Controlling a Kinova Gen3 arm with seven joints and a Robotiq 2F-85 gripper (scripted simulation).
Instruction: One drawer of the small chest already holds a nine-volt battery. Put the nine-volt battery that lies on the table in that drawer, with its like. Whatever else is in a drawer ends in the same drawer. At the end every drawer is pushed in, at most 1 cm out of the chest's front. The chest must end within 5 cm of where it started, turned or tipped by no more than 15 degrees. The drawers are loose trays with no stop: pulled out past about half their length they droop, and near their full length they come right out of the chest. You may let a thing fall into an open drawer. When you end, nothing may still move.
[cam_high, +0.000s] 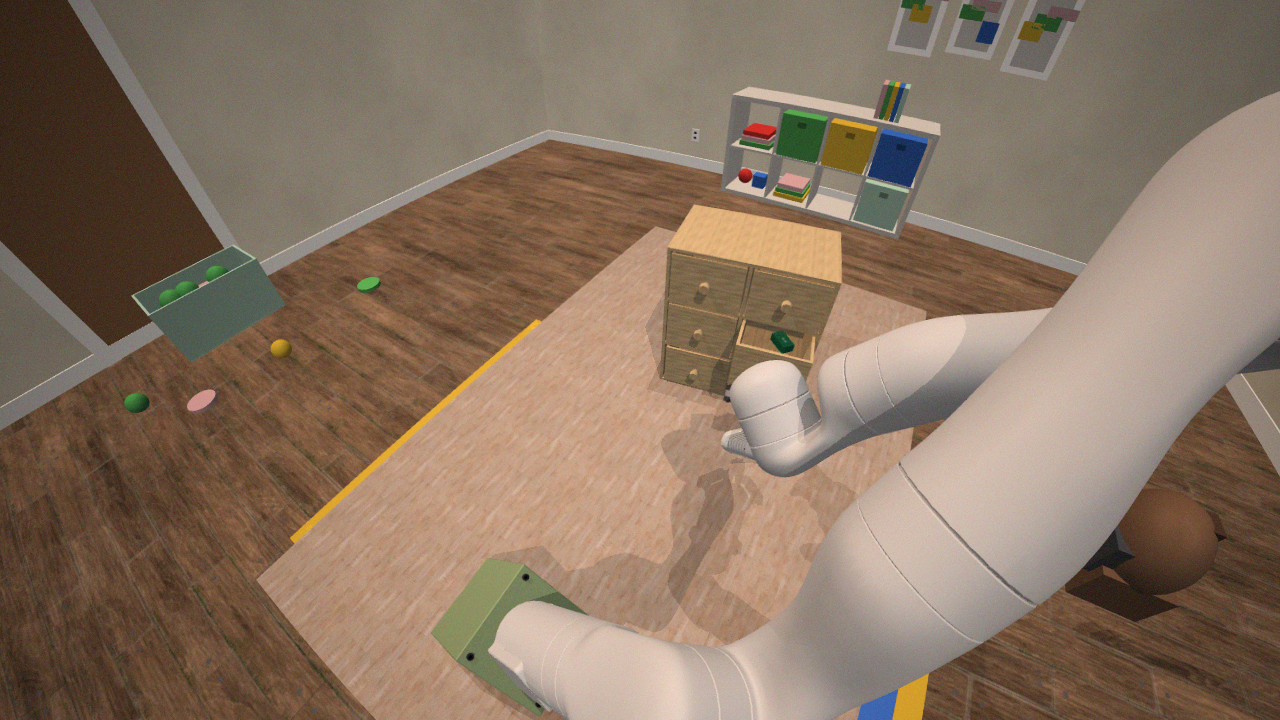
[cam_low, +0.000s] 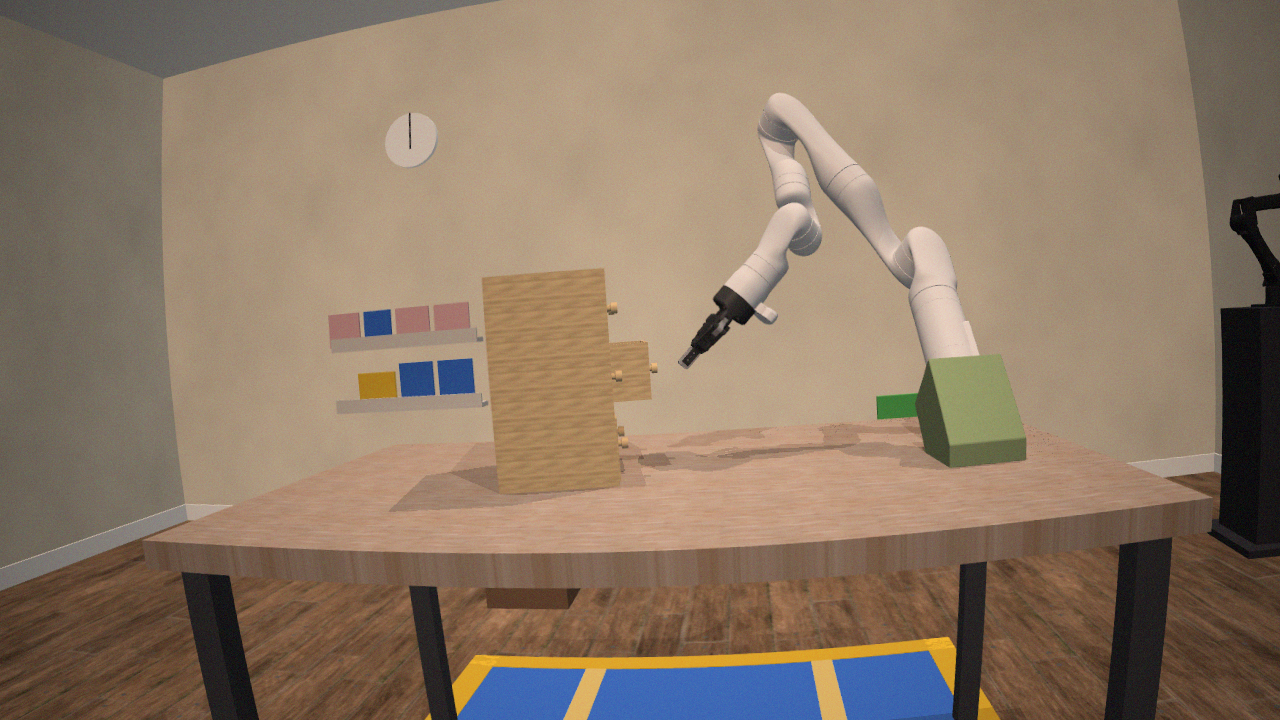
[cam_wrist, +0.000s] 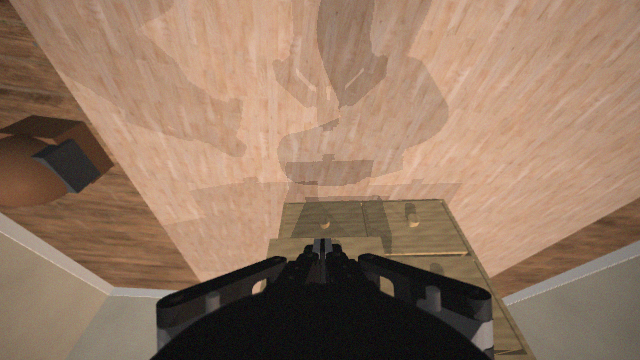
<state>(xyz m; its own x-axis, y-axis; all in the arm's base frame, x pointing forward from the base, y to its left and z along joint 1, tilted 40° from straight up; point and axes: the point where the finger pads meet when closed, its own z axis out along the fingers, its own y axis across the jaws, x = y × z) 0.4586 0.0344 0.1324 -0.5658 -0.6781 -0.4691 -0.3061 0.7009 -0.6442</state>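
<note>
Fingertips of the end effector (cam_low: 684, 360) (cam_wrist: 322, 245) meet, closed on nothing, just in front of the pulled-out middle drawer (cam_high: 744, 350) (cam_low: 631, 371) and apart from its knob (cam_low: 654, 368). In that drawer of the chest (cam_high: 756, 240) (cam_low: 554, 385) lies a dark green block-like thing (cam_high: 782, 341); whether it is a nine-volt battery, I cannot tell. From above, the arm (cam_high: 975, 537) (cam_low: 850, 183) hides most of the end effector, the lower drawer beneath the open one and part of the surface (cam_high: 501, 465) (cam_low: 716, 510) (cam_wrist: 500, 100). No loose battery can be made out.

Battery (cam_high: 782, 341) in chest's open drawer (cam_high: 815, 347) (cam_low: 631, 371), chest (cam_high: 756, 241) (cam_low: 552, 385) (cam_wrist: 415, 240) on table (cam_high: 465, 447) (cam_low: 680, 528) (cam_wrist: 500, 100)
</note>
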